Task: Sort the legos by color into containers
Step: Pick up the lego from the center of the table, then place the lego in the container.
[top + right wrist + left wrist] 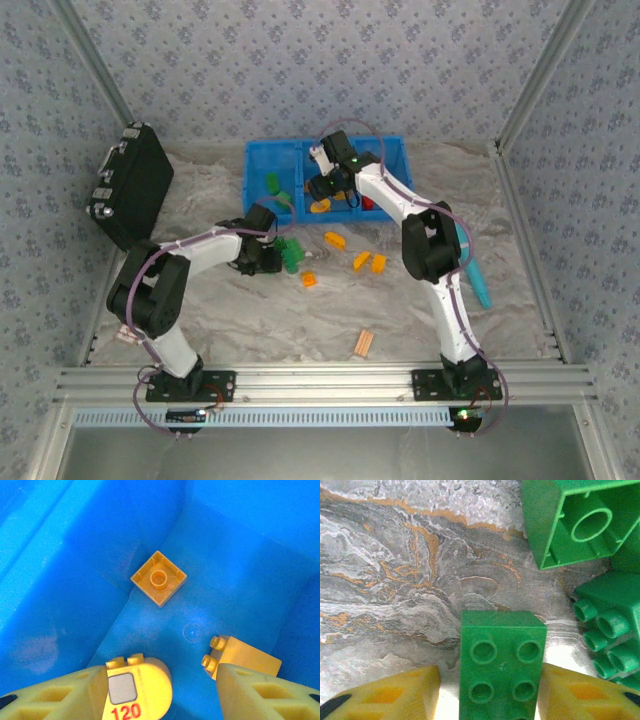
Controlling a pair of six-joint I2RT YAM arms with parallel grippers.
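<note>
In the left wrist view a green lego (501, 630) lies studs-up on the table between my left gripper's (489, 674) yellow fingers. The right finger touches it and a gap shows at the left finger (395, 695), so the jaws stand open. More green legos (575, 520) lie just beyond. My right gripper (162, 672) hangs open over the middle container (322, 165) of the blue bin. A rounded yellow lego marked 120 (140, 690) lies below its left finger. Two orange-yellow legos (159, 577) lie on that container's floor.
Several orange-yellow legos (361, 261) lie on the table in front of the bin. Green legos (272, 183) sit in the left container, a red one (370, 203) in the right. A black case (130, 185) stands at far left, a pale striped piece (363, 343) near the front, a teal object (480, 280) at right.
</note>
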